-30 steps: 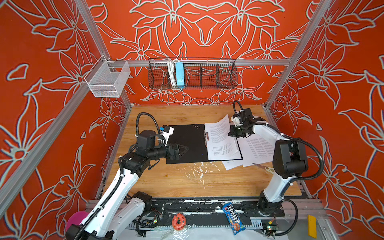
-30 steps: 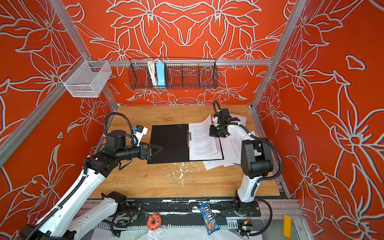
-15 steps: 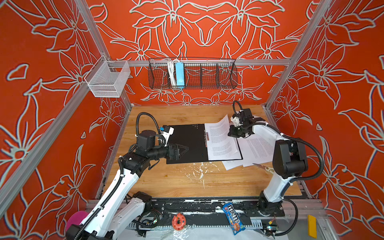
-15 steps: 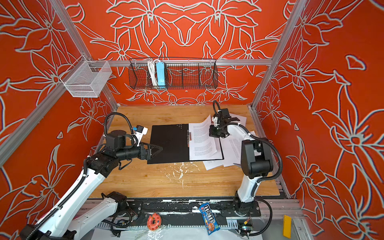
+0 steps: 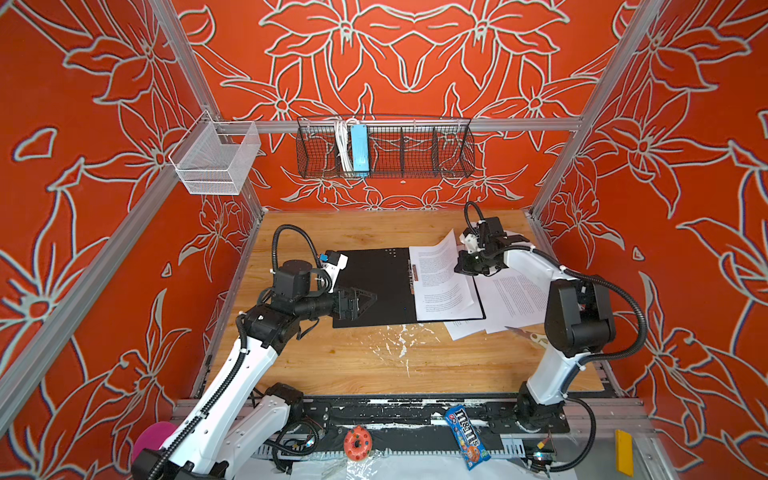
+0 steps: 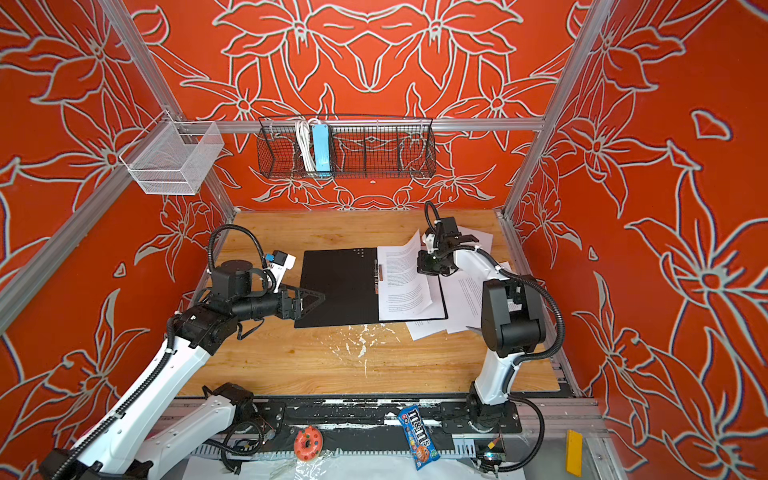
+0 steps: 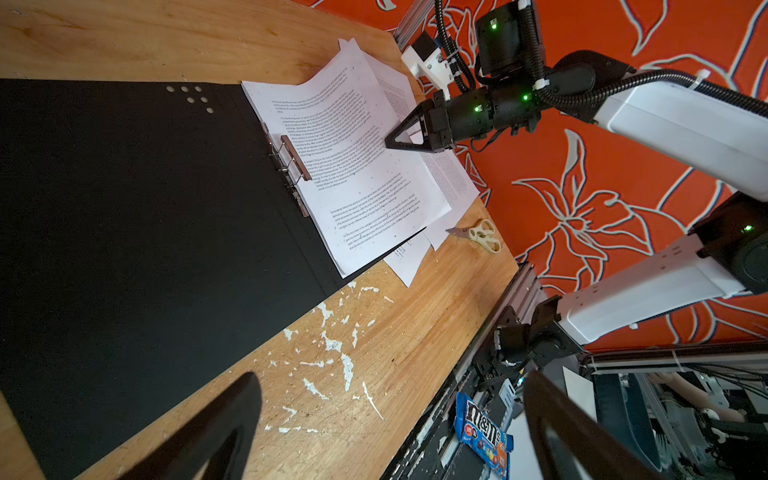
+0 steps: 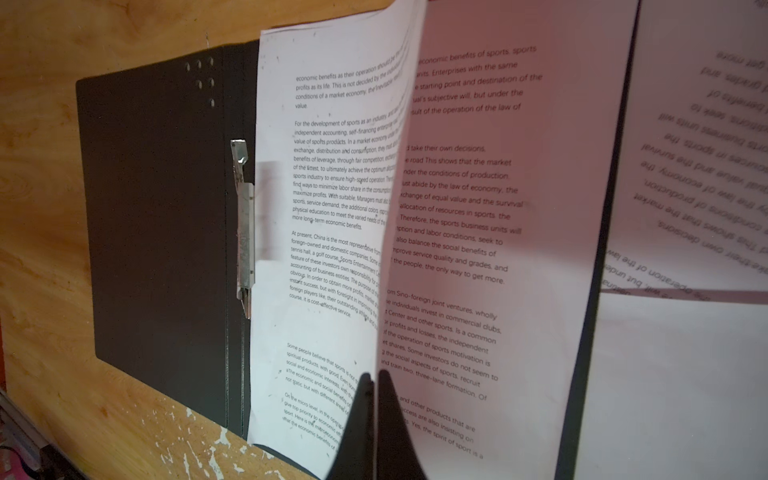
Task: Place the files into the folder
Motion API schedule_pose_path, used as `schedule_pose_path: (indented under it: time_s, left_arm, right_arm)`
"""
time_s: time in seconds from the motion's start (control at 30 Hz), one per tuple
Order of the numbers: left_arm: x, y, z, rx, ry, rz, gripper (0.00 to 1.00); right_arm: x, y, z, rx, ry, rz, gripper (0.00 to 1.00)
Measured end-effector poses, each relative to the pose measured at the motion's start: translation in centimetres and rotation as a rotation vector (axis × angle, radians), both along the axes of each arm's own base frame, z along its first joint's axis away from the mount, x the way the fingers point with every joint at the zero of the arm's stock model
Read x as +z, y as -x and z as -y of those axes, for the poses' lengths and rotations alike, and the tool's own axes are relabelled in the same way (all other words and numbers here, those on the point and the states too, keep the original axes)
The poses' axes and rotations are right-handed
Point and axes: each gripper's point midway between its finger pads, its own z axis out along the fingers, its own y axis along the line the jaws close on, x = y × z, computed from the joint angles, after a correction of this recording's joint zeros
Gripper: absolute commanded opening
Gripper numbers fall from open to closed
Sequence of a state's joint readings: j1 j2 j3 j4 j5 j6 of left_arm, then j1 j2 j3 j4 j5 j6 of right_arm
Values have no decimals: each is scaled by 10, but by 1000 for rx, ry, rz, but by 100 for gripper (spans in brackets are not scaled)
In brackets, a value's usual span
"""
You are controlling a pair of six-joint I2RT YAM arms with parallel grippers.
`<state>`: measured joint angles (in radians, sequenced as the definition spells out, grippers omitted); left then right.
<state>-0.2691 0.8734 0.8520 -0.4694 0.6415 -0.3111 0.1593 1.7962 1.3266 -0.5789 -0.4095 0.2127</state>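
Right tool (image 8: pixel 373 380) pinches a lifted file (image 8: pixel 324 187) over open folder (image 5: pixel 374 282); left tool (image 5: pixel 368 297) apart above its left flap.

Walls (image 5: pixel 395 62): orange-red, white flower outlines
Table (image 5: pixel 332 365): pale wood, flecked white
Frame (image 5: pixel 519 124): aluminium rails
Back wall: black wire basket (image 5: pixel 415 149)
Left corner: white mesh basket (image 5: pixel 216 162)

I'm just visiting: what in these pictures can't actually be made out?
- Outside of the folder: every view; it lies open, cover down on the table.
- Whether the right gripper pinches one sheet or more: right wrist view; the lifted edge is too thin to count.
- Loose files beside the folder: both top views; the right arm covers part.
- The scissors: both top views; partly behind that arm.
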Motion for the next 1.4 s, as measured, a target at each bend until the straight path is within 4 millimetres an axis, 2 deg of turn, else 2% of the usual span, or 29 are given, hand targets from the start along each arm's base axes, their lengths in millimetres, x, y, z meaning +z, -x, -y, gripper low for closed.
schedule_pose_path:
  time_s: [0.17, 0.23, 0.4, 0.53, 0.63, 0.77, 0.9, 1.0, 1.07, 1.13, 1.23, 1.3, 1.4]
  left_arm:
    - [0, 0, 0, 0, 0, 0, 98]
    - [0, 0, 0, 0, 0, 0, 98]
    - [0, 0, 0, 0, 0, 0, 98]
    - [0, 0, 0, 0, 0, 0, 98]
    - [0, 0, 0, 0, 0, 0, 98]
    - [0, 0, 0, 0, 0, 0, 98]
    - [0, 0, 0, 0, 0, 0, 98]
    - [0, 0, 0, 0, 0, 0, 98]
    - [0, 0, 0, -1, 0, 0, 98]
    - [0, 0, 0, -1, 0, 0, 98]
    - [0, 0, 0, -1, 1, 0, 98]
    - [0, 0, 0, -3, 2, 0, 98]
    - [0, 1, 1, -6, 3, -1, 98]
  right_arm:
    - [-1, 0, -1, 2, -3, -4, 0]
    - [-2, 0, -1, 2, -3, -5, 3]
    - [-2, 0, -1, -1, -5, -8, 34]
    - [-3, 0, 1, -2, 9, -7, 49]
    - [-4, 0, 5, -12, 29, -8, 56]
    - [-8, -1, 13, -38, 82, -6, 62]
    - [-8, -5, 34, -110, 197, 15, 62]
    - [4, 0, 51, -174, 291, 71, 62]
    - [21, 5, 51, -191, 333, 125, 62]
    - [43, 5, 35, -173, 351, 203, 62]
    - [56, 4, -3, -111, 317, 260, 62]
    - [51, 4, -31, -63, 292, 259, 61]
    - [29, 3, -66, -3, 273, 222, 60]
